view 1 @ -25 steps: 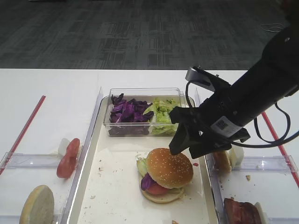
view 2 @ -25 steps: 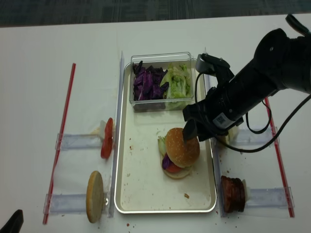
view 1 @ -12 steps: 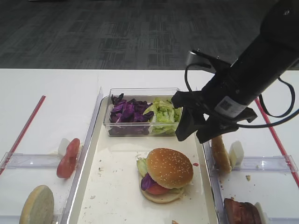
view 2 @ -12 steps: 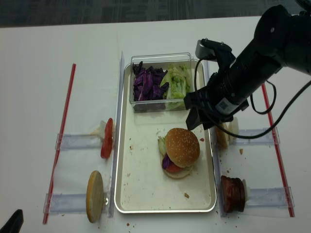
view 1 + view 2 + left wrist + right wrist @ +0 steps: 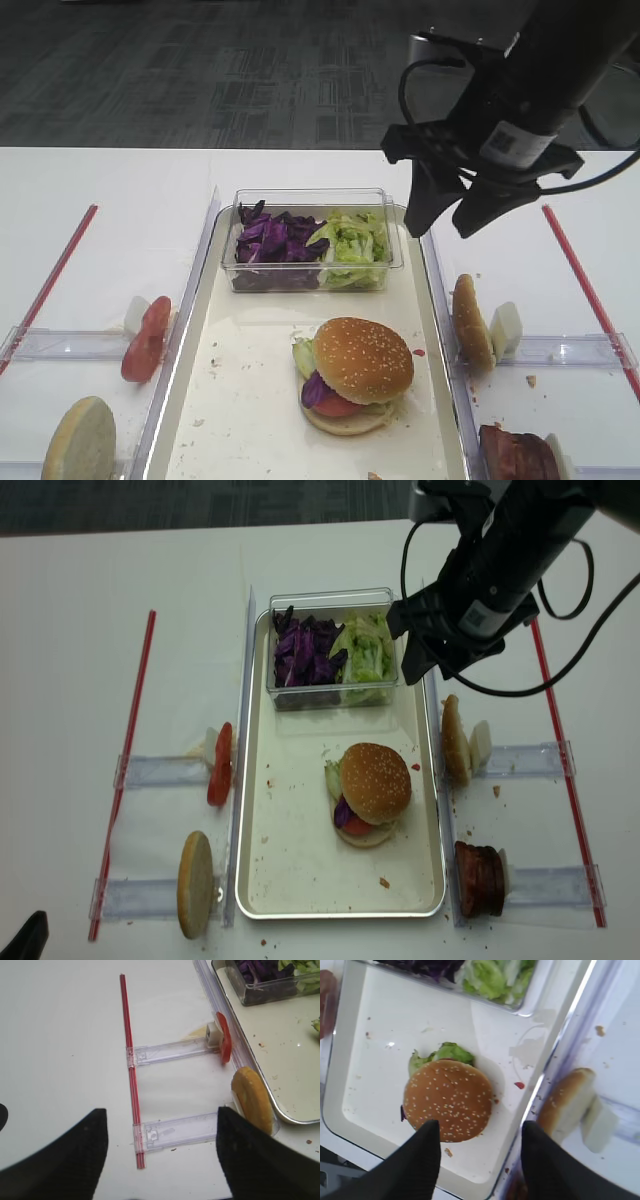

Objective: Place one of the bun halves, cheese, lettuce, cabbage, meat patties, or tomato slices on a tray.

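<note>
One tray [image 5: 258, 810], stacked burger, tub [image 5: 330, 600] of cabbage [image 5: 305, 652], lettuce [image 5: 366, 650]

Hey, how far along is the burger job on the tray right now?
Done: sesame bun top sits on the stacked burger on the tray. In hand: nothing; the right gripper hangs open above the tray's edge. Left: nothing obvious, though a spare bun half and tomato slice remain outside.

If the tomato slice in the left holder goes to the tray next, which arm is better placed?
Left. The tomato slice stands just ahead of the left gripper, whose jaws are open and empty. The right gripper hangs near the right rim of the tray, so it would have to cross the tray.
</note>
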`<control>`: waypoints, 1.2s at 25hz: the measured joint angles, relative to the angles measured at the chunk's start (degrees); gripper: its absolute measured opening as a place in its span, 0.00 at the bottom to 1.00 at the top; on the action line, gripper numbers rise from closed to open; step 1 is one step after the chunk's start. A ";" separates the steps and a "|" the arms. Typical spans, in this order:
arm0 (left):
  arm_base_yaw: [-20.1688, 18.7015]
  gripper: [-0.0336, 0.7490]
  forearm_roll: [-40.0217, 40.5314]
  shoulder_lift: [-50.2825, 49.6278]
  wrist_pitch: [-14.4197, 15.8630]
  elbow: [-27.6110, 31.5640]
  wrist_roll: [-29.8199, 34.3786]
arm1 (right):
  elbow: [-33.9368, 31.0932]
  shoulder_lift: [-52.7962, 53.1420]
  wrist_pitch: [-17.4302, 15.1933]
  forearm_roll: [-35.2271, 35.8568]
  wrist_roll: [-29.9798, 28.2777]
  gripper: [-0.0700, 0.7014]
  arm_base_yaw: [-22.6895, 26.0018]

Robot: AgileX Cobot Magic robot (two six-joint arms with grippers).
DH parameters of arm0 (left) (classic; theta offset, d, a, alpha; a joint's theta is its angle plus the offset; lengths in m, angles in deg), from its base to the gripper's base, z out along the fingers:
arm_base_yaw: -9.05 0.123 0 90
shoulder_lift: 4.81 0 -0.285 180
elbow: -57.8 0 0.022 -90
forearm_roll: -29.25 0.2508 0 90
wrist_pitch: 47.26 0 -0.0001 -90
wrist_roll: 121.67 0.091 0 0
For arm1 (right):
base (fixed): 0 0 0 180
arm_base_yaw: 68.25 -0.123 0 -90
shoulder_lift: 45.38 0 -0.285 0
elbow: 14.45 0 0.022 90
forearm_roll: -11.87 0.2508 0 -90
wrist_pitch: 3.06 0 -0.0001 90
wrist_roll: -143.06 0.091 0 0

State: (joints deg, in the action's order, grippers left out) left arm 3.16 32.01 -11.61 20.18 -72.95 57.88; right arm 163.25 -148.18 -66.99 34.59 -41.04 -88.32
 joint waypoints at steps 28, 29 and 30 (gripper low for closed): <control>0.00 0.63 0.00 0.00 0.00 0.00 0.00 | 4.82 0.00 -6.52 -17.41 9.26 0.75 0.00; 0.00 0.63 0.00 0.00 0.00 0.00 0.00 | 4.82 0.00 -6.51 -18.25 9.75 0.77 0.00; 0.00 0.63 0.00 0.00 0.00 0.00 0.00 | 4.82 0.00 -6.51 -18.95 10.18 0.79 0.00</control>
State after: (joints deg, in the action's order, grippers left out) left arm 3.16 32.01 -11.61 20.18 -72.95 57.88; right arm 168.07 -148.18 -73.51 15.65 -30.86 -88.32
